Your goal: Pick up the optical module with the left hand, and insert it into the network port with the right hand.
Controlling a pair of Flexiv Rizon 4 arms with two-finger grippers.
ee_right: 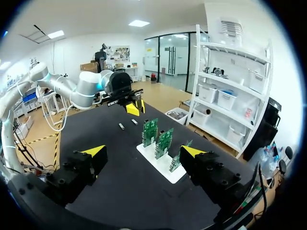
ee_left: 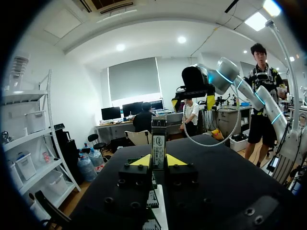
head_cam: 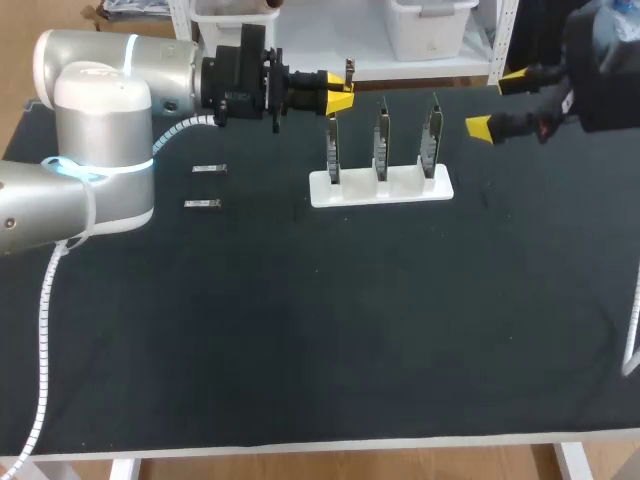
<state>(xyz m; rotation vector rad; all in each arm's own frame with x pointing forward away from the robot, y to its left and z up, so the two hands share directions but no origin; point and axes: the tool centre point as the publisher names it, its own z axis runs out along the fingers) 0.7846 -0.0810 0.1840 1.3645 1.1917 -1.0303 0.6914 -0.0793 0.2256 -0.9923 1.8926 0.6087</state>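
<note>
My left gripper (head_cam: 340,92) is clamped on the optical module (ee_left: 159,141), both yellow tips pressing its sides while it sticks out past them. It hangs above the table (head_cam: 300,330), just beside the leftmost of three circuit boards (head_cam: 382,140). The boards stand upright in a white stand (head_cam: 400,190). My right gripper (head_cam: 497,103) hovers near the stand's other end, fingers spread wide with nothing between them. Two more modules (head_cam: 208,169) lie flat on the table under my left arm.
</note>
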